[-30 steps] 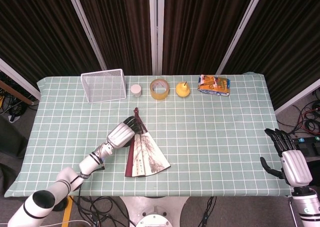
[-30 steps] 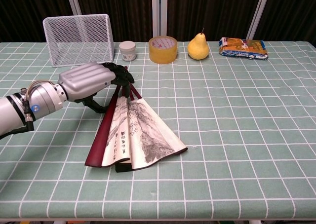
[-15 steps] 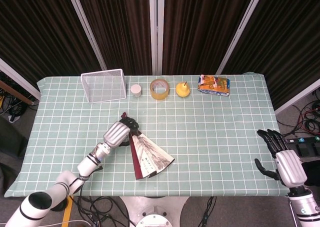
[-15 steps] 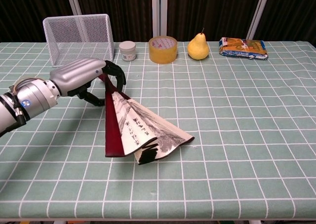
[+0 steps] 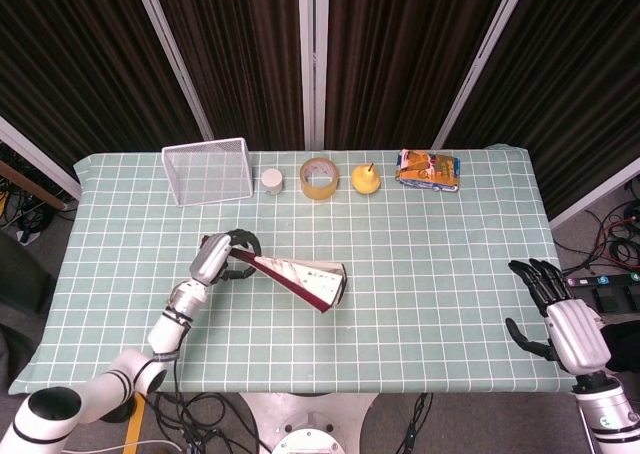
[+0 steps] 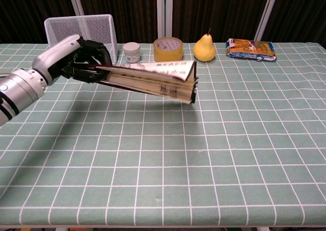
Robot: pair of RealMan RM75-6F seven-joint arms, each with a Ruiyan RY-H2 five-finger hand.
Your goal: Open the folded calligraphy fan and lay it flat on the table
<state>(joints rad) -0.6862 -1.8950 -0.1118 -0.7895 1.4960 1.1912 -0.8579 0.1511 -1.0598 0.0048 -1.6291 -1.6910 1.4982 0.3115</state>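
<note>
Grip confirmed: left robot hand is clamped on the pivot end of the fan, held clear above the tabletop toward its left edge. Right robot hand is spread, empty. Fan judged light, fragile; hold the dark stiff outer ribs. Cream leaf, inked, partly gathered.

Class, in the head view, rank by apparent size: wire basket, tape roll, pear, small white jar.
1. wire basket
2. tape roll
3. pear
4. small white jar
All stand in one back row, so distance hardly skews this.
</note>
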